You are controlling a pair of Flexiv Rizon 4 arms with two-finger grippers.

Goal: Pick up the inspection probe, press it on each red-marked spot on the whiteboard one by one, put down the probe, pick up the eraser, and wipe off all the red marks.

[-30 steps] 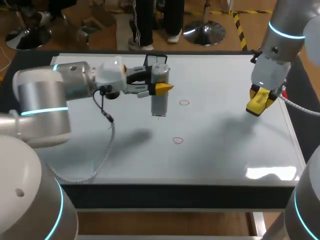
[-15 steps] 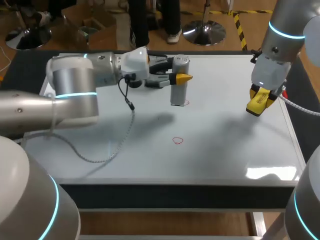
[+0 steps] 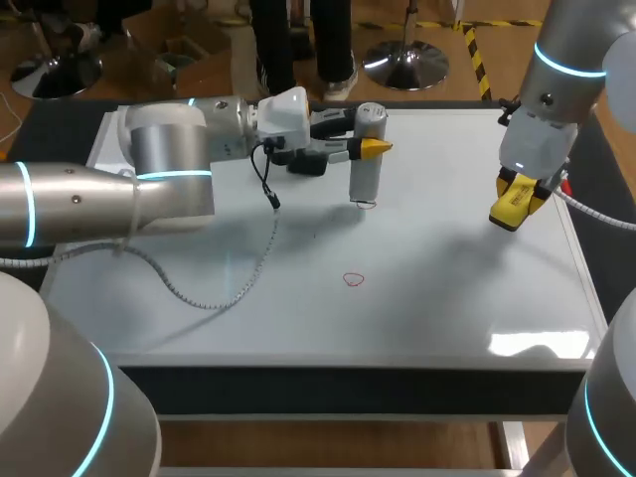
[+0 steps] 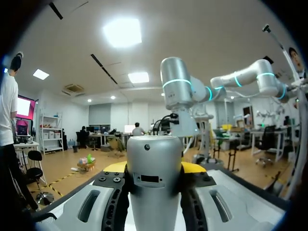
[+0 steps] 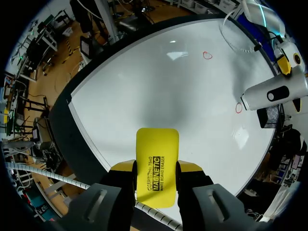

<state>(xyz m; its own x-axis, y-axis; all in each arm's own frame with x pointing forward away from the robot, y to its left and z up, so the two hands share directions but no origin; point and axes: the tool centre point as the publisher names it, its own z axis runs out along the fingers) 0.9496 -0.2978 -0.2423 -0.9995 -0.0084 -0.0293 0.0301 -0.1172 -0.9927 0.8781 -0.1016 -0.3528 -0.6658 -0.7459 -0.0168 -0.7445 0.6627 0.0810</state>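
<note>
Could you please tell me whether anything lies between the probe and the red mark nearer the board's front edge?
Nothing visible does: only bare whiteboard separates the silver cylindrical probe, held in the left end effector, from that red circle.

The table (image 3: 348, 390) shows a black border along its near and left sides

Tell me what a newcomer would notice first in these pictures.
First, the grey inspection probe, held upright in the left gripper with its lower end at one red mark near the middle of the whiteboard. Next, the bright yellow eraser clamped in the right gripper, which hangs above the board's right side. A second red mark lies bare, nearer the front edge.
</note>
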